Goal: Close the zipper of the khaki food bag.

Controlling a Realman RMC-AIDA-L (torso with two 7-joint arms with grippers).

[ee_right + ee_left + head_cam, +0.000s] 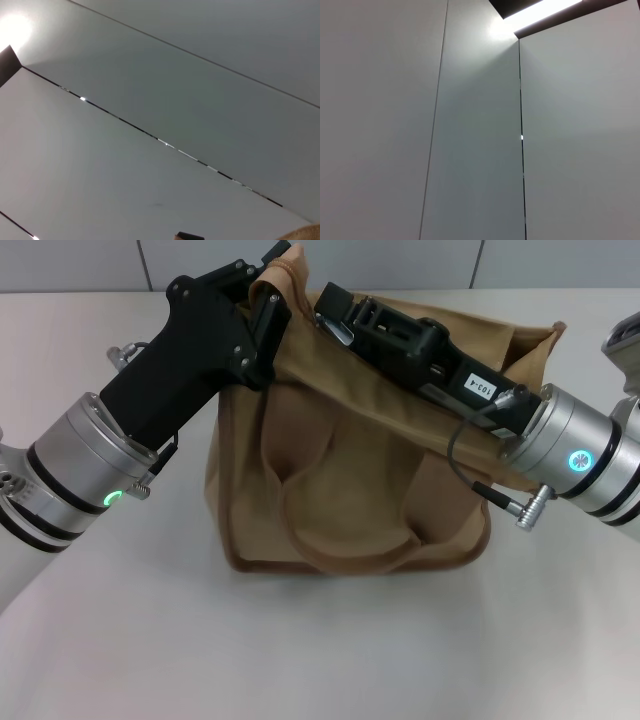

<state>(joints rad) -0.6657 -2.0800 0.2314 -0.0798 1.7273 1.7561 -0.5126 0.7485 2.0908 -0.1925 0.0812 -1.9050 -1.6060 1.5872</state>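
Only one bit of writing reads: a small white label [479, 386] on the right arm, printed "103-4" as best I can tell. At the desk's [330, 650] centre stands the bag [350, 480], its contents hidden, with the left gripper [268, 302] clenched on the bag's top corner at 11 o'clock and the right gripper [335, 312] lying across the top at 12, where I cannot tell if it grips anything. Both arms cover the zipper, and both wrist views show only grey wall panels [470, 150].
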